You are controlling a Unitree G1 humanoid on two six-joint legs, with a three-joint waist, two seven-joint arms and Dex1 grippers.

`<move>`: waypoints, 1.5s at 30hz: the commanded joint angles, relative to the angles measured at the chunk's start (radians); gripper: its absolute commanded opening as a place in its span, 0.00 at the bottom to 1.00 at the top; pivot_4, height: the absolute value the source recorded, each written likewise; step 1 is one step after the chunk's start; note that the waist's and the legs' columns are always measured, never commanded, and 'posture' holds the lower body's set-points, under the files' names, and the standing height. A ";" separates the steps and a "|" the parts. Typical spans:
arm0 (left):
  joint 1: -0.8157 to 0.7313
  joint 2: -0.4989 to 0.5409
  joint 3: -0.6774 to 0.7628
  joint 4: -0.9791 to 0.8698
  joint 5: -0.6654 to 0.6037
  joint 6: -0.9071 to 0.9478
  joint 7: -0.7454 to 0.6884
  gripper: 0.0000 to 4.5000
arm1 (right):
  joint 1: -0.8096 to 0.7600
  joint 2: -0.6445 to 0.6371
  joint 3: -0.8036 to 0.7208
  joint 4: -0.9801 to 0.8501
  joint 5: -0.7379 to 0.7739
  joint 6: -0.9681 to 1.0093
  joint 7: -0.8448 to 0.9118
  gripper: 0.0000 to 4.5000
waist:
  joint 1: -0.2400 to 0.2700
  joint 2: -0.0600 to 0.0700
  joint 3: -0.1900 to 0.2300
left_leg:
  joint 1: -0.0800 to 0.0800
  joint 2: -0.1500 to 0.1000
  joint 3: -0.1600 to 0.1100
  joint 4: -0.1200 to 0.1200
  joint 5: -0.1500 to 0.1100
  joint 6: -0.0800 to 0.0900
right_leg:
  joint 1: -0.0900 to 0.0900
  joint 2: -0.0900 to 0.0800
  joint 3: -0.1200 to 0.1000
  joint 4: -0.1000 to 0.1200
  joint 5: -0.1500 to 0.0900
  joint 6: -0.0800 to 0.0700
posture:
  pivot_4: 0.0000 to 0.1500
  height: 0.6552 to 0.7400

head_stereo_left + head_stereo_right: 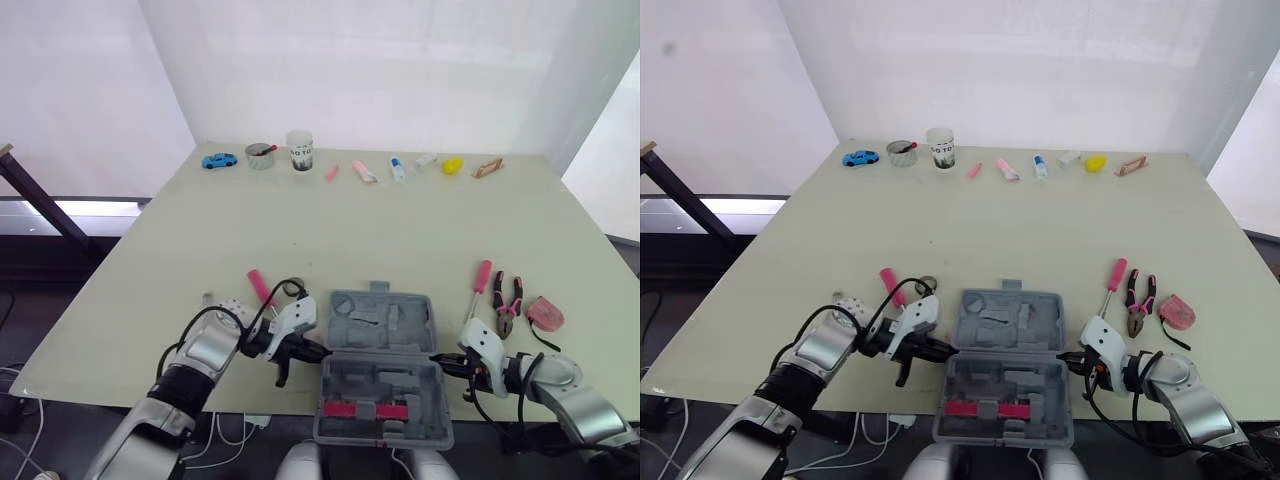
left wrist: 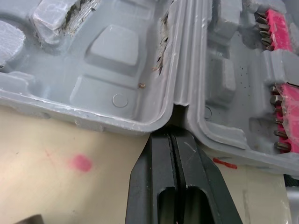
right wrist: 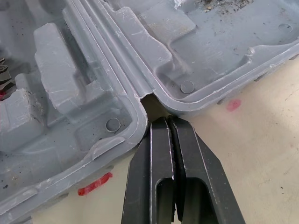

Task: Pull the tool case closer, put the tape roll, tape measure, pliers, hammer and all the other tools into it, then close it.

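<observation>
The grey tool case lies open at the table's near edge, with a pink bit strip in its nearer half. My left gripper is shut, its tips pressed into the hinge notch on the case's left side. My right gripper is also shut, its tips at the hinge notch on the right side. Right of the case lie a pink-handled screwdriver, pliers and a pink tape measure. Left of it are a pink-handled tool and a ring-shaped tape roll, partly behind my left arm.
Along the far edge stand a blue toy car, a metal cup, a paper cup and several small pink, white and yellow items. The case's nearer half overhangs the table's front edge.
</observation>
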 commanded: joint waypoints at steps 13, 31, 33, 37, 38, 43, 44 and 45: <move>0.013 0.030 -0.022 -0.027 0.008 -0.017 -0.021 0.00 | 0.041 -0.036 -0.022 -0.045 0.016 0.031 0.017 0.01 | 0.000 0.000 0.000 | 0.000 0.000 0.000 -0.002 0.000 0.000 | -0.001 0.000 0.000 -0.001 0.000 0.000 | 1.00 1.00; 0.028 0.010 -0.031 -0.052 -0.004 -0.023 -0.030 0.00 | 0.041 -0.031 -0.011 -0.052 0.020 0.035 0.024 0.01 | 0.000 0.000 0.000 | 0.000 0.000 0.000 -0.002 0.000 0.000 | -0.001 0.000 0.000 -0.001 0.000 0.000 | 1.00 1.00; 0.030 0.008 -0.031 -0.053 -0.003 -0.024 -0.029 0.00 | 0.043 -0.030 -0.011 -0.055 0.020 0.036 0.023 0.01 | 0.000 0.000 0.000 | -0.001 0.000 0.000 -0.002 0.000 0.000 | -0.001 0.000 0.000 -0.001 0.000 0.000 | 1.00 1.00; 0.032 0.004 -0.033 -0.049 0.000 -0.030 -0.027 0.00 | 0.043 -0.030 -0.012 -0.055 0.018 0.037 0.021 0.01 | 0.000 0.000 0.000 | -0.001 0.000 0.000 -0.002 0.000 0.000 | -0.001 0.000 0.000 -0.001 0.000 0.000 | 1.00 1.00; 0.033 0.004 -0.033 -0.050 0.000 -0.029 -0.026 0.00 | 0.043 -0.031 -0.013 -0.055 0.018 0.038 0.022 0.01 | 0.000 0.000 0.000 | -0.001 0.000 0.000 -0.002 0.000 0.000 | -0.001 0.000 0.000 -0.001 0.000 0.000 | 1.00 1.00; 0.033 0.005 -0.030 -0.043 0.001 -0.032 -0.024 0.00 | 0.046 -0.036 -0.014 -0.061 0.022 0.044 0.028 0.01 | 0.001 0.000 0.000 | 0.000 0.000 0.000 -0.002 0.000 0.000 | -0.001 0.000 0.000 -0.001 0.000 0.000 | 1.00 1.00; 0.032 0.006 -0.029 -0.041 0.002 -0.034 -0.024 0.00 | 0.046 -0.036 -0.014 -0.061 0.022 0.045 0.027 0.01 | 0.001 0.000 0.000 | 0.000 0.000 0.000 -0.002 0.000 0.000 | -0.001 0.000 0.000 -0.001 0.000 0.000 | 1.00 1.00; 0.032 0.008 -0.027 -0.039 0.002 -0.035 -0.024 0.00 | 0.047 -0.037 -0.016 -0.061 0.022 0.045 0.027 0.01 | 0.001 0.000 0.000 | -0.001 0.000 0.000 -0.002 0.000 0.000 | -0.001 0.000 0.000 -0.001 0.000 0.000 | 1.00 1.00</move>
